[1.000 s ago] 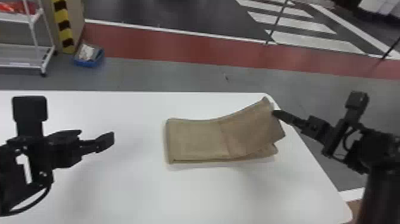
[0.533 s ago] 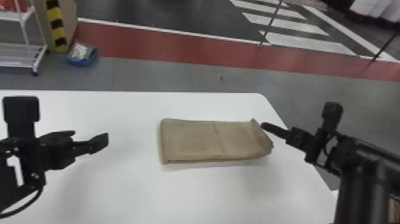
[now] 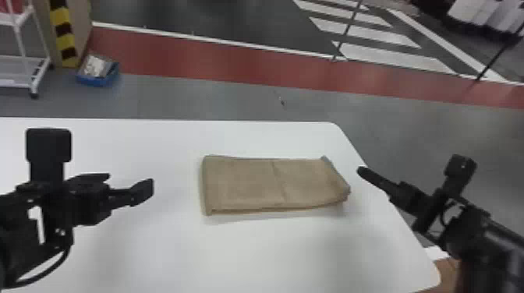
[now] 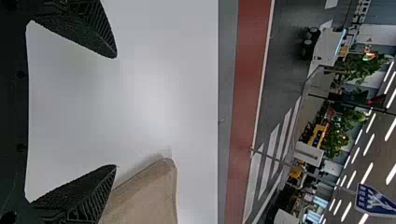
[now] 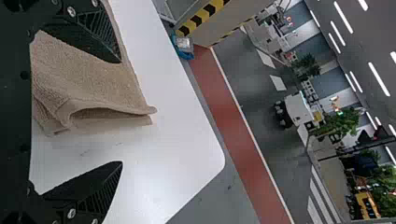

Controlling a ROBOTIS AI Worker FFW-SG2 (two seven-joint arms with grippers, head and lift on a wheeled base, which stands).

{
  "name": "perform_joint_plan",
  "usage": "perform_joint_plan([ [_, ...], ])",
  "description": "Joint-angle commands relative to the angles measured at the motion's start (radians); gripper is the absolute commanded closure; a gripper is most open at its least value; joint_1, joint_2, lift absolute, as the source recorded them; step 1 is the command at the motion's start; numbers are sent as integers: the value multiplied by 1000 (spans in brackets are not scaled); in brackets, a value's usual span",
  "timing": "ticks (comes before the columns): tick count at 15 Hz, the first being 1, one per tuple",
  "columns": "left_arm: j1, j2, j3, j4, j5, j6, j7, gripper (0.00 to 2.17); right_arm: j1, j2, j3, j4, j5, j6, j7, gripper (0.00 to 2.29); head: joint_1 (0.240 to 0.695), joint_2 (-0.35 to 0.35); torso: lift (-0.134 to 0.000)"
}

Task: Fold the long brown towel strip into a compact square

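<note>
My left gripper [image 3: 130,185] is left of the towel, above the table and apart from the cloth. The brown towel [image 3: 249,183] lies folded as a flat rectangle, with a crease across its middle and its right end slightly raised. My right gripper [image 3: 360,171] is just beyond that end, near the table's right edge. In the left wrist view, my left gripper [image 4: 116,112] stands open, with the towel [image 4: 149,196] beside one finger. The right wrist view has my right gripper [image 5: 122,112] open too, holding nothing, the towel's layered end [image 5: 93,88] near one finger.
The white table [image 3: 273,253] has a rounded far right corner and a slanting right edge under the right arm. On the floor beyond are a blue bin [image 3: 97,74] and a white rack [image 3: 23,50] at the far left.
The right gripper has released the towel's right end and drawn off to the right. That end, lifted before, has dropped nearly flat. The head view has also shifted slightly.
</note>
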State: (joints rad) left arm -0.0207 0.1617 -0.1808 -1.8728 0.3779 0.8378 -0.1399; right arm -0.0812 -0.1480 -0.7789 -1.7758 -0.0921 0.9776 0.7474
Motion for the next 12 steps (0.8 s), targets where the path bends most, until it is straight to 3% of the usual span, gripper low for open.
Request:
perform_joint_plan([
  [1, -4, -5, -35, 4, 10, 2, 25, 46, 20, 7, -45, 10, -20, -49, 15, 70, 695, -350, -124],
  [7, 8, -19, -89, 11, 154, -1, 109, 90, 61, 21, -77, 30, -21, -147, 17, 137, 695, -350, -124],
  [12, 12, -19, -118, 11, 88, -47, 131, 107, 67, 28, -56, 38, -20, -168, 7, 333, 695, -350, -124],
])
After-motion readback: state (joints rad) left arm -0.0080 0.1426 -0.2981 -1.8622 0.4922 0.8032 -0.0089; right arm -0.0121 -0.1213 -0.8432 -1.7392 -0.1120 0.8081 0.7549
